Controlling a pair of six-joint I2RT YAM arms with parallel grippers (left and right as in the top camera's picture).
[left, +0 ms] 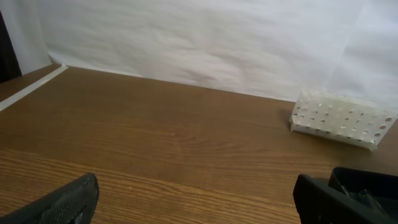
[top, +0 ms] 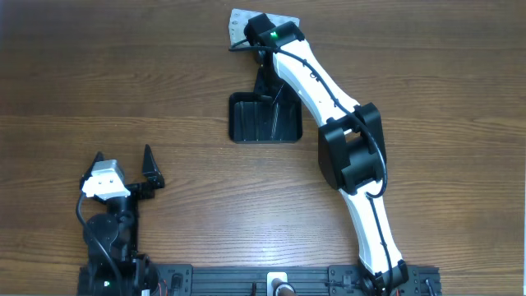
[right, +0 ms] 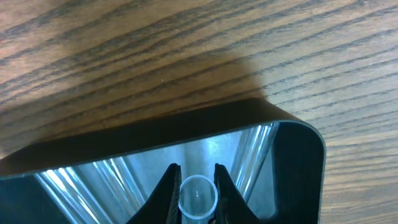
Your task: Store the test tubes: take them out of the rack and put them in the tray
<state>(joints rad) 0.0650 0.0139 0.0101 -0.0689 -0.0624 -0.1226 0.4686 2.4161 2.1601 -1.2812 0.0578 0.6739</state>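
Test tube (right: 198,198), clear, thin-walled, round-mouthed, pinched near its rim by right tool (right: 198,180) over black plastic tray (right: 298,155) bedding other tubes (right: 112,177); judged light, slick, brittle; gentle pinch near the rim advised; white perforated rack (left: 341,119) on woodgrain bench (top: 82,66) beyond; left tool (top: 125,163) splayed, empty.

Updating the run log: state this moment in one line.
right gripper: shut on tube, over tray | left gripper: open, near its base | rack: beyond tray
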